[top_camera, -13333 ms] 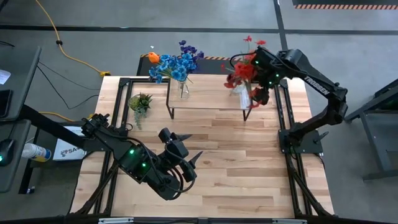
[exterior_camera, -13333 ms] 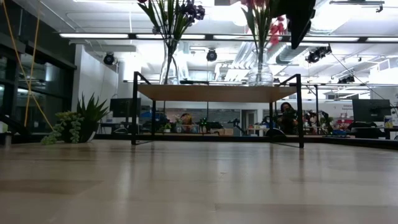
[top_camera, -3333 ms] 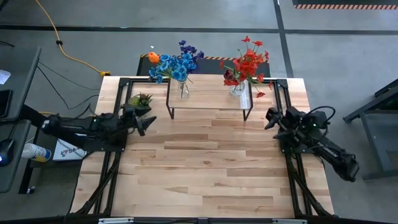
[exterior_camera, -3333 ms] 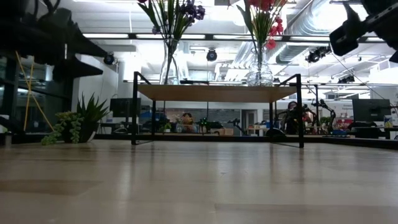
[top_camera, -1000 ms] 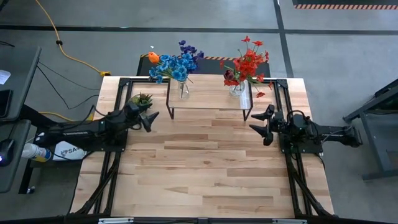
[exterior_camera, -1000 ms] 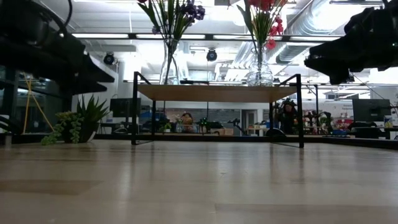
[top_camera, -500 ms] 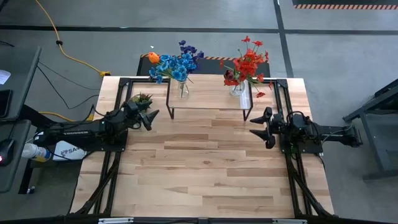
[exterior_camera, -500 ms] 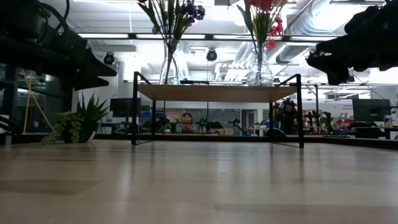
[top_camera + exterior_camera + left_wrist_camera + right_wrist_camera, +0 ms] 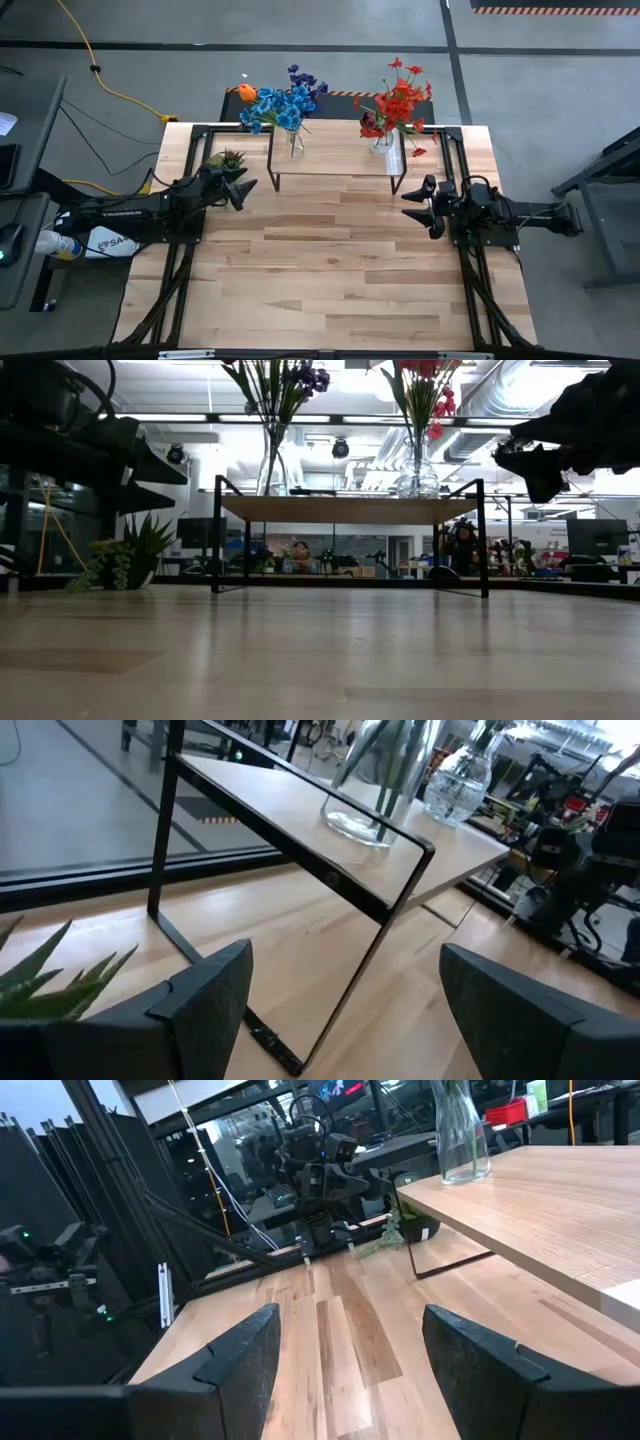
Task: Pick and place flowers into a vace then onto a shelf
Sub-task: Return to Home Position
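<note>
**High view.** The left claw hangs over the left side of the counter, just beside the small green plant. Its fingers are apart and hold nothing. The right claw hangs over the right side of the counter, near the right front leg of the shelf. Its fingers are also apart and empty. The shelf stands at the far end of the counter. The first vase on it holds the blue flowers and one orange bloom. The second vase holds the red flowers.

**Low view.** We see both vases upright on the shelf: the first vase toward its left end and the second vase toward its right end. The left claw and the right claw hang above the counter, clear of the shelf. The plant sits left of the shelf.

**Left wrist view.** The left claw's fingers stand wide apart. Between them we see the shelf carrying the first vase and, farther along, the second vase.

**Right wrist view.** The right claw's fingers are spread and empty. The shelf runs along one side. One glass vase stands on it, but we cannot tell which of the two it is.
</note>
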